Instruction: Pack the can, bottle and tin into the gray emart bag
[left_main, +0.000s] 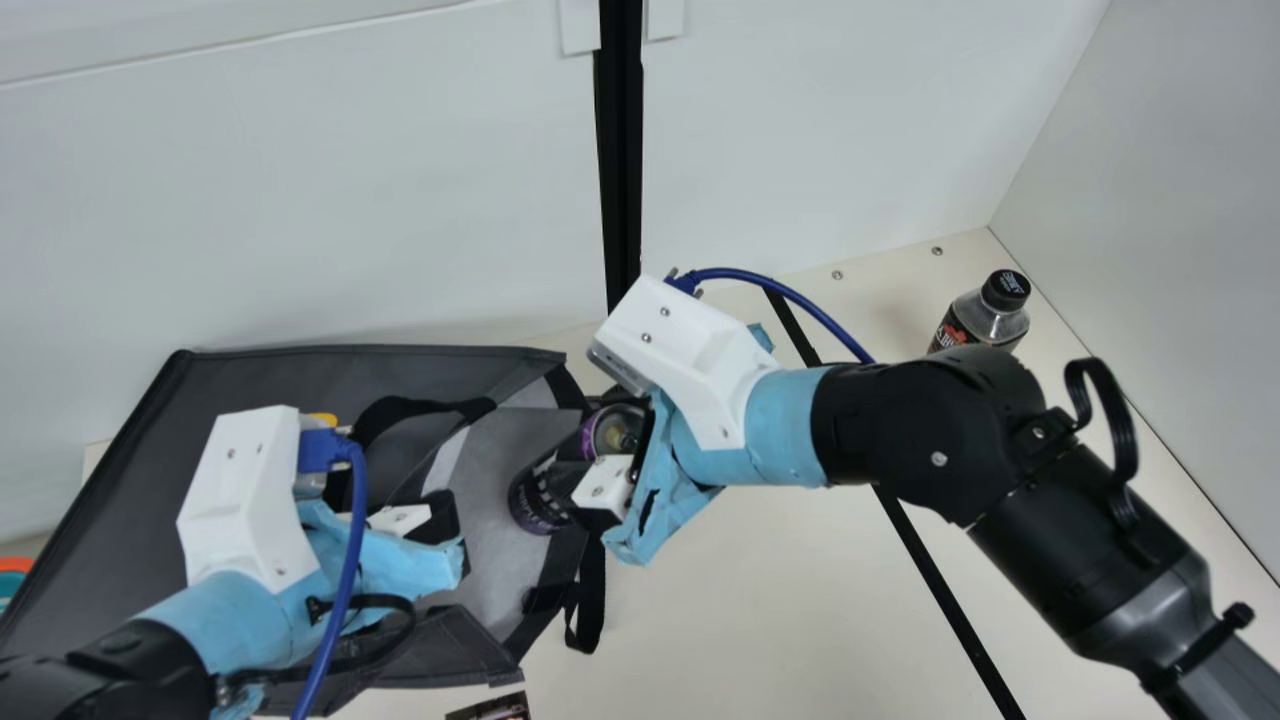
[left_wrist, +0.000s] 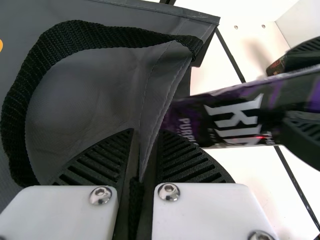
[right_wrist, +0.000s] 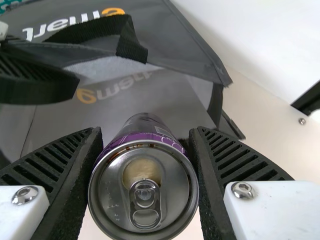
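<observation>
1. While kept apart by the width of the can, pinching it with both jaws of the right gripper, near its tabbed top end.
2. At the left gripper, jaws drawn almost together, pinching a thin edge of the gray emart bag, with a bit of black webbing low between them.
3. Cannot tell how far the can's base reaches inside the bag: covered partly by the bag's edge in the left wrist view, and cut across by a jaw in the main view.
4. Hidden in its lower part by the right arm in the main view, the bottle.
5. Cut off at the main view's bottom edge, near the bag, a dark printed piece; too little showing to name it.
6. Tilted, with its long axis slanting across the bag's mouth: the can, base toward the bag's pale inside, tab end back toward the right wrist camera.
7. Standing upright on the bench, black cap up, well apart from the bag: the bottle, near the side wall.
</observation>
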